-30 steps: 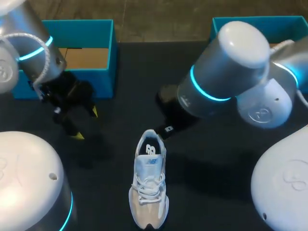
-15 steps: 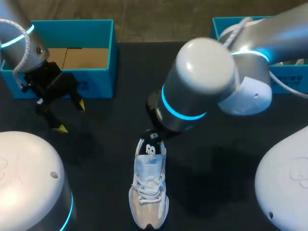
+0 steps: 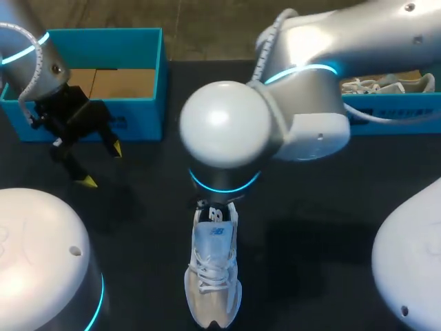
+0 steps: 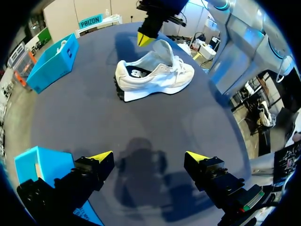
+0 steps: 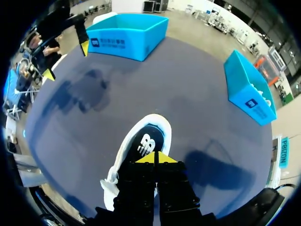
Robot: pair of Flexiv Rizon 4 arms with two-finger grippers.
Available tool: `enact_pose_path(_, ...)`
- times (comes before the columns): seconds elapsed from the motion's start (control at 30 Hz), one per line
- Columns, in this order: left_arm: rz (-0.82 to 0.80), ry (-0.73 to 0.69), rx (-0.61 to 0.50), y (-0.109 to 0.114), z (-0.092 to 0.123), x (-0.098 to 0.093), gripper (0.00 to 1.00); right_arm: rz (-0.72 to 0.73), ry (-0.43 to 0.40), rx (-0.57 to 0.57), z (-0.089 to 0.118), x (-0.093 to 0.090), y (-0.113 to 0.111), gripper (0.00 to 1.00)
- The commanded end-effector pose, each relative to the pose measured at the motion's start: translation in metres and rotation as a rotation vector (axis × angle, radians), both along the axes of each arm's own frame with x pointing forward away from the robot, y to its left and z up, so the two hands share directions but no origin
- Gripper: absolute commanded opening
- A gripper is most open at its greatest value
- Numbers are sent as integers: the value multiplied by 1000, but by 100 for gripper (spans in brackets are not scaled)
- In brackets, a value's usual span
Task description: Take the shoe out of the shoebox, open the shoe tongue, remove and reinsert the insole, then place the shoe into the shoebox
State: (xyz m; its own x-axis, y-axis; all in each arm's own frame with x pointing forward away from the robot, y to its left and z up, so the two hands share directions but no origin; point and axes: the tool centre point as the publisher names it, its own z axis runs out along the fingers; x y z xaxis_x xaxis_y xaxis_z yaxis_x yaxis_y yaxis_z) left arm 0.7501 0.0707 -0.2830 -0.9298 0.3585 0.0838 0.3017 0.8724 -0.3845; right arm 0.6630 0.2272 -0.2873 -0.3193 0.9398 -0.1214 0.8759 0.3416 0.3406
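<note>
A white sneaker [image 3: 213, 272] lies on the black table, toe toward the near edge, with its dark insole [image 5: 146, 143] showing in the heel opening. My right arm [image 3: 224, 134] reaches over from the right and hides its own gripper in the head view. In its wrist view, the right gripper [image 5: 156, 158] is shut, tips together just above the heel opening, with nothing seen between them. The left gripper [image 3: 100, 165] hangs open in front of the left blue shoebox [image 3: 148, 52], well left of the sneaker [image 4: 155, 75]. Nothing lies between the left gripper's [image 4: 149, 157] yellow fingertips [image 4: 101, 156].
The left shoebox shows a bare cardboard floor. A second blue shoebox [image 3: 393, 110] at the back right holds another white shoe [image 3: 382, 84]. Black tabletop [image 3: 310, 241] surrounds the sneaker on both sides.
My right arm has turned while its gripper stayed over the sneaker's heel. The left arm drew back left toward its box, then stayed put. The sneaker has not moved.
</note>
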Motion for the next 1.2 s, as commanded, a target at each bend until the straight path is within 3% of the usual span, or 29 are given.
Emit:
enact_pose_path(0.03,9,19,-7,9,0,6,100,-20,20,23,-11,5,6,0)
enact_pose_path(0.5,-17,25,-17,29,0,13,100,-154,46,121,-32,7,4,0)
enact_pose_path(1.03,-141,11,-45,24,1,18,100,-232,48,138,-66,7,32,0)
enact_pose_path(1.2,-141,11,-45,24,1,18,100,-232,48,138,-66,7,32,0)
